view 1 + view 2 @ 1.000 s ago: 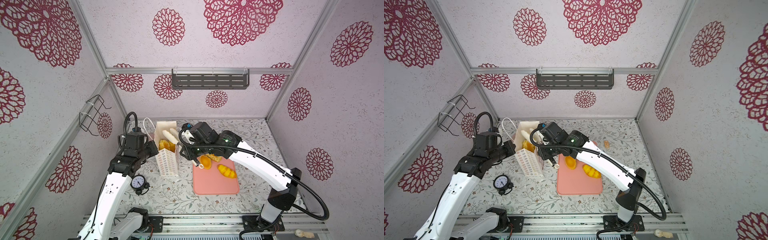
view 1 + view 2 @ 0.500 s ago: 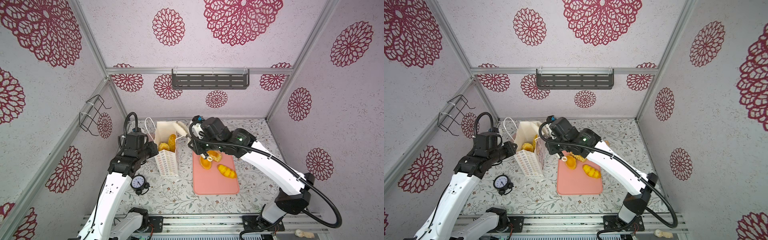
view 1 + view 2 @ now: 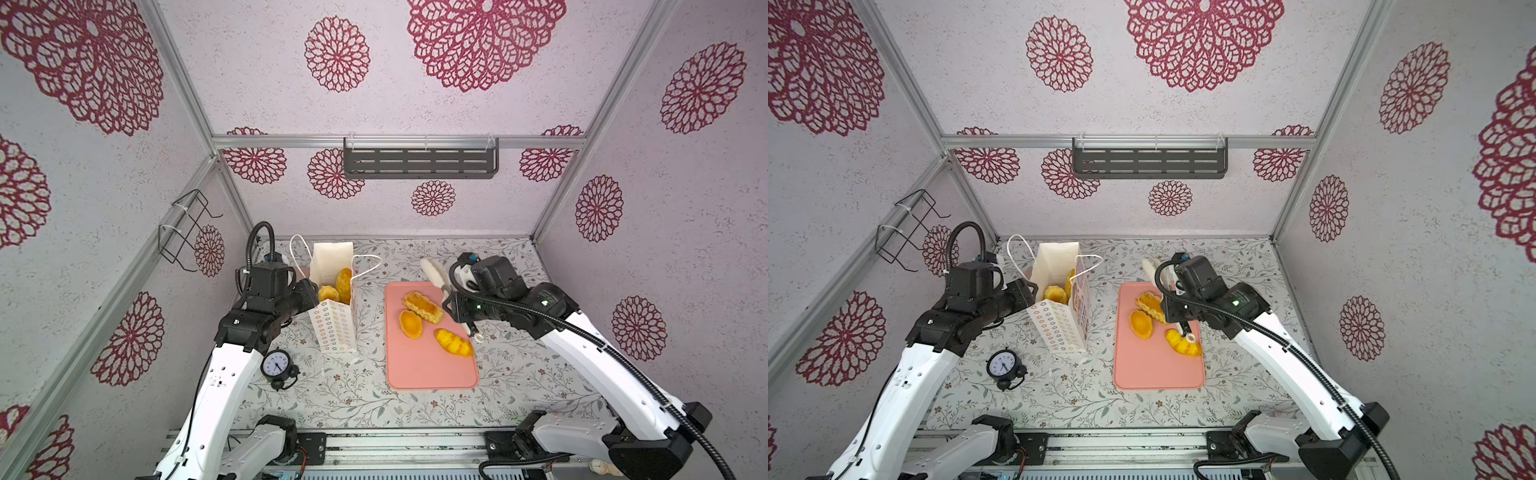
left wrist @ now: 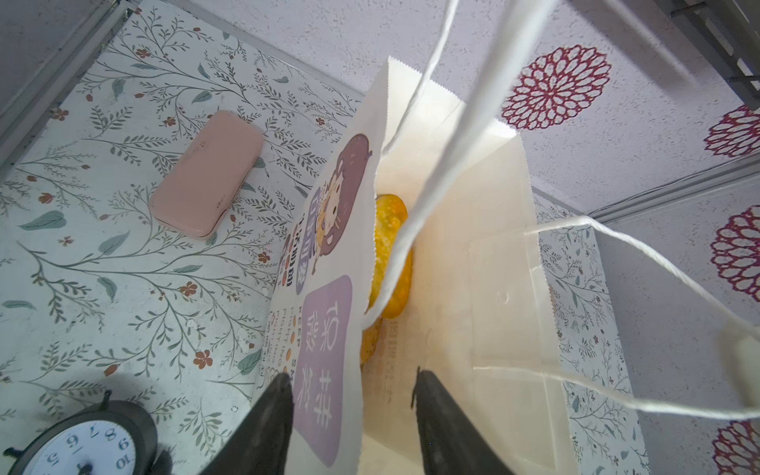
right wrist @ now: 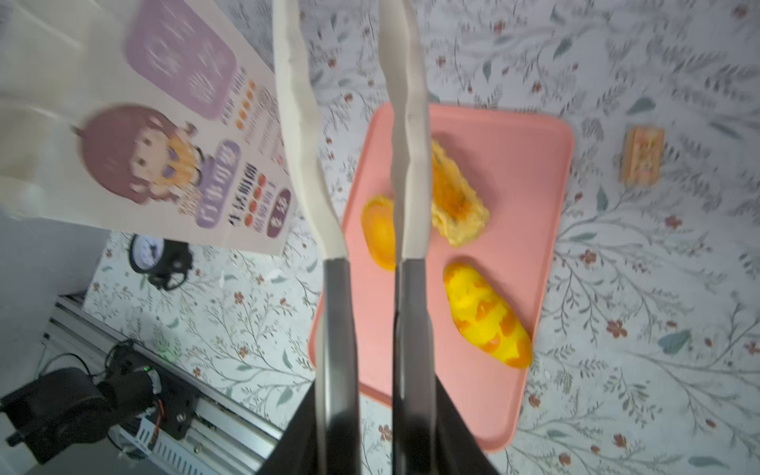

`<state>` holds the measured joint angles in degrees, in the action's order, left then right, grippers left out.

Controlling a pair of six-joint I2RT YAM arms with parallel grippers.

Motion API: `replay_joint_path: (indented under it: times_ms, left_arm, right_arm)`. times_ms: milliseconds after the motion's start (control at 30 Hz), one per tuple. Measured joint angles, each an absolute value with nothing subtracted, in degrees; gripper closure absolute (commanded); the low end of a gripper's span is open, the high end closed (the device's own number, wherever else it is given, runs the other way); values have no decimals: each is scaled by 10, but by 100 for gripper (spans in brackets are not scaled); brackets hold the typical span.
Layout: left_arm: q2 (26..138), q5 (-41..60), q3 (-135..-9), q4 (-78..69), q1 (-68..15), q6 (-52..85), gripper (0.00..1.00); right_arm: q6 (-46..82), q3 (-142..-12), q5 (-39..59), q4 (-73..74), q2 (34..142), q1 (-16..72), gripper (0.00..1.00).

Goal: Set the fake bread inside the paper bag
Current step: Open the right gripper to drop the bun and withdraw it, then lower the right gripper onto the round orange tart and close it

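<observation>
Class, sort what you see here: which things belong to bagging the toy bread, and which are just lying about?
Belong to the job: paper bag, two bagged breads, flaky pastry, round tart, yellow roll, pink tray, tongs.

Lying about: alarm clock, pink case, wire rack, wall shelf.

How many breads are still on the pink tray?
3 on the tray: a flaky pastry at the far end, a round tart beside it toward the paper bag, a yellow-orange roll by the right edge. None looks hidden.
</observation>
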<state>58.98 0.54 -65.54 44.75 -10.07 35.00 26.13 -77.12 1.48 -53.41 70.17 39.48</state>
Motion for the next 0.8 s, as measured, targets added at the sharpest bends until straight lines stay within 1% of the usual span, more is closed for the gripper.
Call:
replay_joint_path:
  times_ms: [167,333,633,800]
  left_arm:
    - [593,6,-655,447,-101,350,48]
    - [593,6,-655,447,-101,350,48]
    - [591,6,-655,444,-101,350,48]
    - [591,6,-655,445,-101,350,48]
  right_arm:
    - [261,-684,58,-543,702,394,63]
    - [260,-631,102,-542,703,394,61]
    - [251,-595,135,-532,732,402,53]
    - [250,-594,138,-516,756,407,51]
